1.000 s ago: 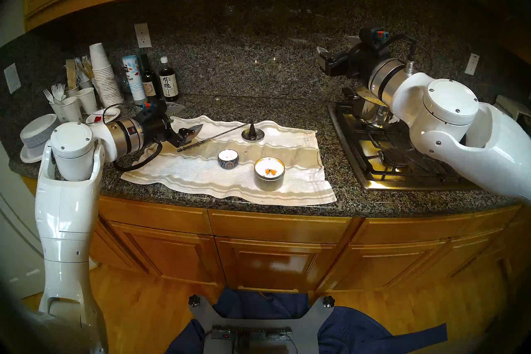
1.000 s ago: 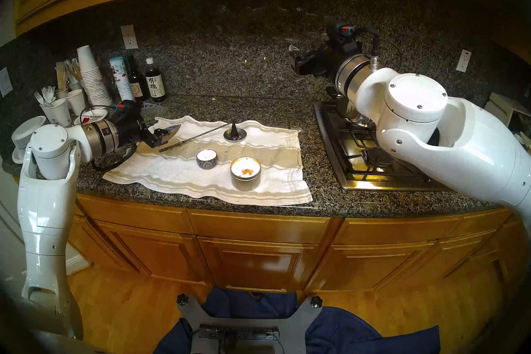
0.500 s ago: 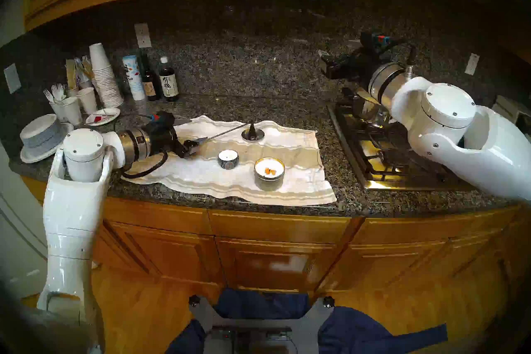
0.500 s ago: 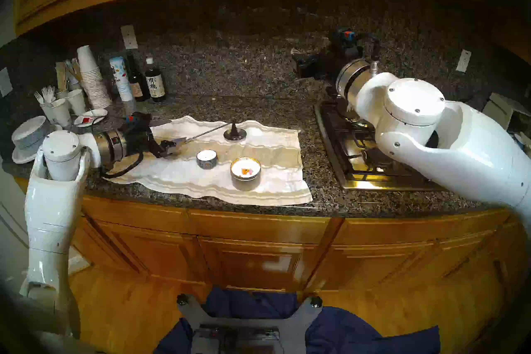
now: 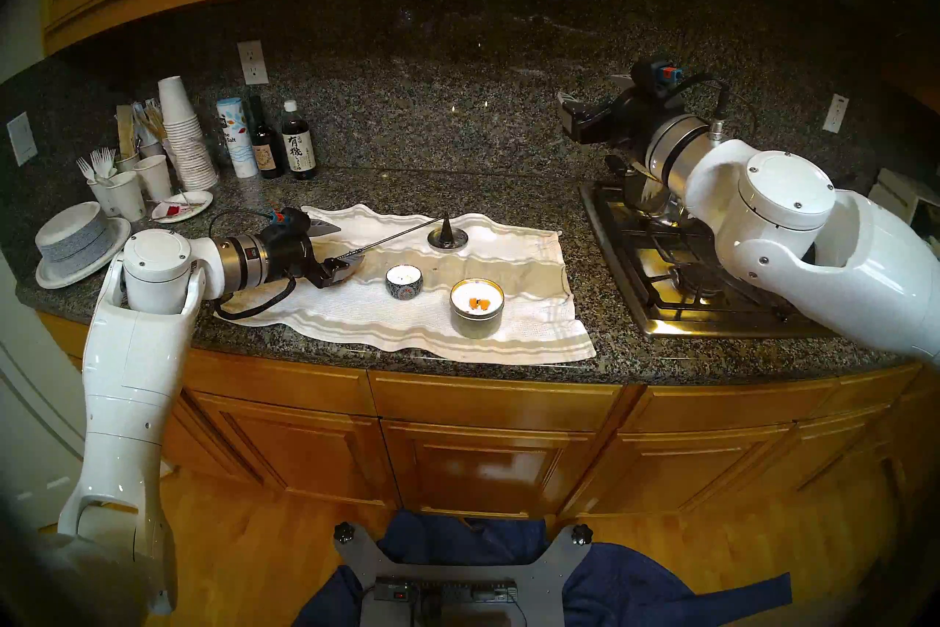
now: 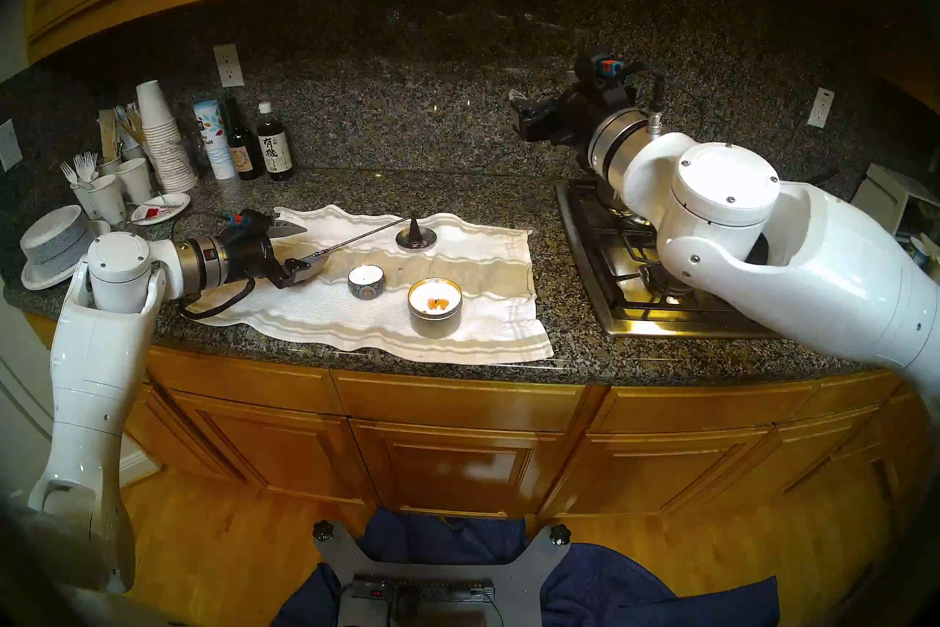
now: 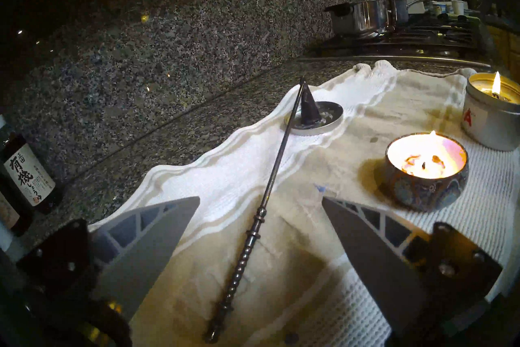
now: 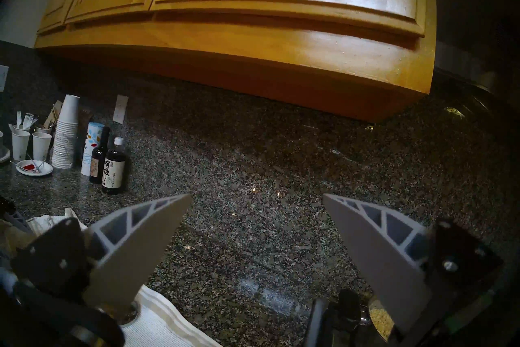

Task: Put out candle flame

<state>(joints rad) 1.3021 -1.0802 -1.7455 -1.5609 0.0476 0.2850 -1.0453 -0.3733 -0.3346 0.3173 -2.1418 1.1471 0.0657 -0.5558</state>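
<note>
Lower and further along the towel [image 5: 407,325] than a second ago, the left gripper [image 7: 260,228] now straddles the snuffer [image 7: 254,221], fingers [image 7: 149,236] spread, nothing pinched. Left of frame centre lies its beaded handle, likely the best hold: thin, stiff, light metal, probably slippery. Right of it burn the small candle [image 7: 426,169] and the tin candle [image 7: 492,109]. At far right, the right gripper [image 8: 257,225] hangs spread and empty.

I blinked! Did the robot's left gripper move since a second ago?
Yes. The left gripper dropped toward the towel, now open around the snuffer handle.
</note>
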